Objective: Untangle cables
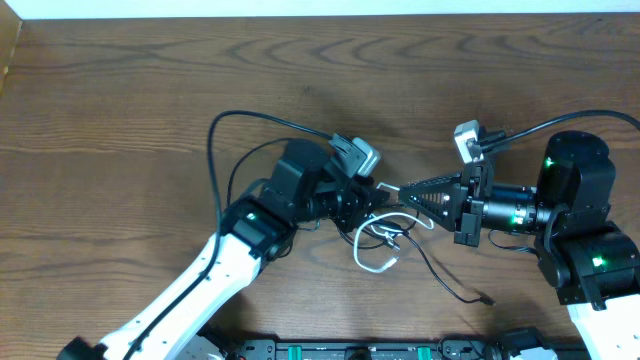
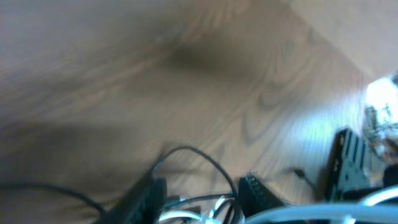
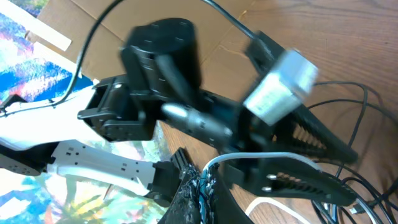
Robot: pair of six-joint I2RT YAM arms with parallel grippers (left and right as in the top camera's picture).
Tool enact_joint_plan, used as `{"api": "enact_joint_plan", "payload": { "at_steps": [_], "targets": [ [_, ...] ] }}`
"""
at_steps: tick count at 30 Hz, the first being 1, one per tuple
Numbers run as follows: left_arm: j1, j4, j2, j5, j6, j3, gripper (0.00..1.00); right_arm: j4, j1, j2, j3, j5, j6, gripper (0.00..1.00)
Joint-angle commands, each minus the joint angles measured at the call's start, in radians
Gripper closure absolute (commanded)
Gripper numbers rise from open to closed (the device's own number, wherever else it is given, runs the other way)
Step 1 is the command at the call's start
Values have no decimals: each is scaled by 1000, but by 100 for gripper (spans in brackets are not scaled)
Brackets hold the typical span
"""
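Note:
The cables hang bunched over the table's middle: a white cable (image 1: pixel 372 265) loops out toward the front, and a black cable (image 1: pixel 445 280) trails right to a small plug (image 1: pixel 487 299). My left gripper (image 1: pixel 378 203) is open, its fingers astride the bunch. In the left wrist view (image 2: pixel 199 196) white strands (image 2: pixel 186 214) and a black loop (image 2: pixel 199 152) pass between the fingers. My right gripper (image 1: pixel 403 192) points left, tip to tip with the left one. In the right wrist view it (image 3: pixel 202 186) is shut on the white cable (image 3: pixel 261 158), which arcs out from the fingertips.
The wooden table's far edge (image 1: pixel 320 12) runs along the top. A black rail (image 1: pixel 360 350) lines the front edge. A thick arm wire (image 1: pixel 215 150) loops left of the left wrist. The right arm's base (image 1: pixel 590 250) stands at the right.

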Motion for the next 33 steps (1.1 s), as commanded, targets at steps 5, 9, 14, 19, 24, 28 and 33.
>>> {"api": "enact_joint_plan", "payload": {
  "at_steps": [5,9,14,19,24,28,33],
  "targets": [
    [0,-6,39,-14,-36,2,92,1,-31,-2,14,5,10,99],
    [17,45,39,-18,-153,2,92,-41,-32,-2,13,241,-5,90],
    [88,92,26,-18,-381,2,93,-212,-31,18,13,651,64,27],
    [161,92,20,-16,-597,2,92,-372,-31,70,10,840,180,16],
    [174,92,20,-11,-768,2,92,-380,3,142,-14,803,49,19],
    [174,92,20,6,-810,2,92,-328,37,216,-51,811,39,21],
    [174,91,20,18,-810,2,92,-254,85,304,-73,800,38,22]
  ]
}}
